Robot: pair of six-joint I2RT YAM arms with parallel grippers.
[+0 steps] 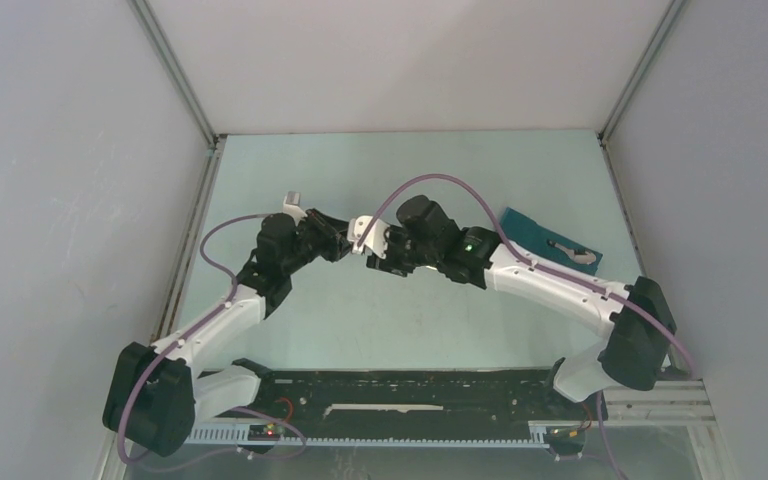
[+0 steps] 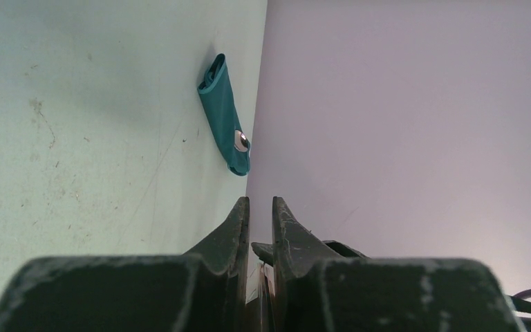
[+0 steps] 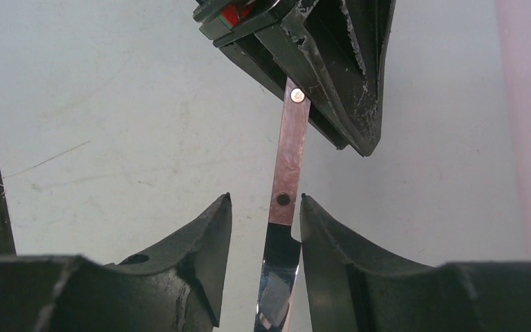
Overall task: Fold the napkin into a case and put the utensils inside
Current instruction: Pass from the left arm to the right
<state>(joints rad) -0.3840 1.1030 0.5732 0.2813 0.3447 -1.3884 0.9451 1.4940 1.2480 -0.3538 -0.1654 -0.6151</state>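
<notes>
The napkin (image 1: 540,235) lies folded as a narrow teal case at the back right, by the right wall. The spoon (image 1: 574,252) rests at its near end; in the left wrist view its bowl (image 2: 240,140) peeks out of the case (image 2: 221,111). Above the table's middle the two grippers meet. My left gripper (image 2: 261,200) is shut on the brown riveted handle of the knife (image 3: 289,149). The shiny blade (image 3: 276,277) runs down between the fingers of my right gripper (image 3: 265,197), which stands open. There is a gap left of the blade, and the right finger (image 3: 318,235) is close against it.
Grey walls enclose the pale green table (image 1: 410,165) on the left, back and right. A metal rail (image 1: 190,230) runs along the left edge. Purple cables loop over both arms. A black base bar (image 1: 410,395) lies along the near edge.
</notes>
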